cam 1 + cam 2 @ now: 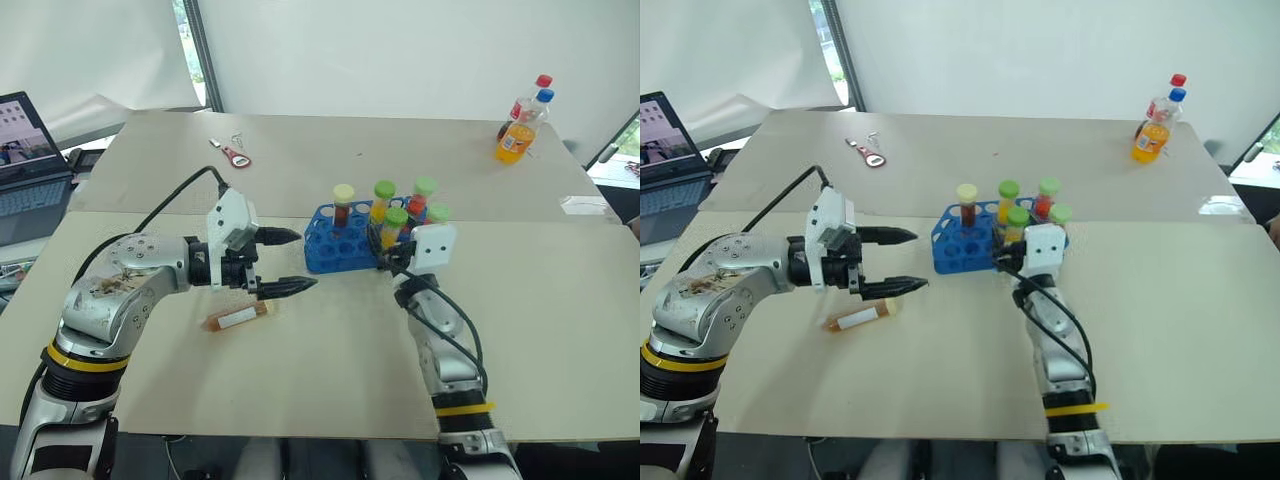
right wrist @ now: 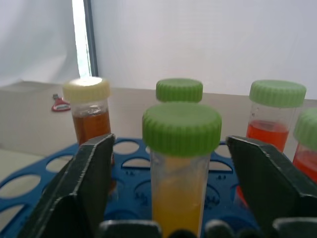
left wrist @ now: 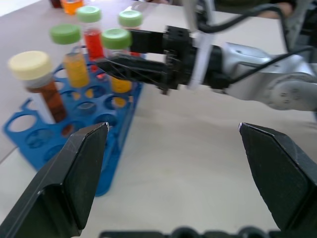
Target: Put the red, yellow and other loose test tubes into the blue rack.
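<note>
The blue rack (image 1: 328,252) stands mid-table with several capped tubes upright in it: a brown one with a cream cap (image 1: 343,203), yellow ones and red ones with green caps. My right gripper (image 1: 384,246) is at the rack's near right end, open. Its fingers (image 2: 89,183) stand on either side of a yellow tube (image 2: 179,198) seated in a hole, with gaps on both sides. A loose brown tube (image 1: 238,317) with a cream cap and white label lies on the table left of the rack. My left gripper (image 1: 306,260) hovers open just above and right of it, pointing at the rack.
Two small drink bottles (image 1: 520,125) stand at the far right of the back table. A red bottle opener (image 1: 233,154) lies at the back left. A laptop (image 1: 25,150) sits off the table's left side. A seam (image 1: 150,212) runs between the two tables.
</note>
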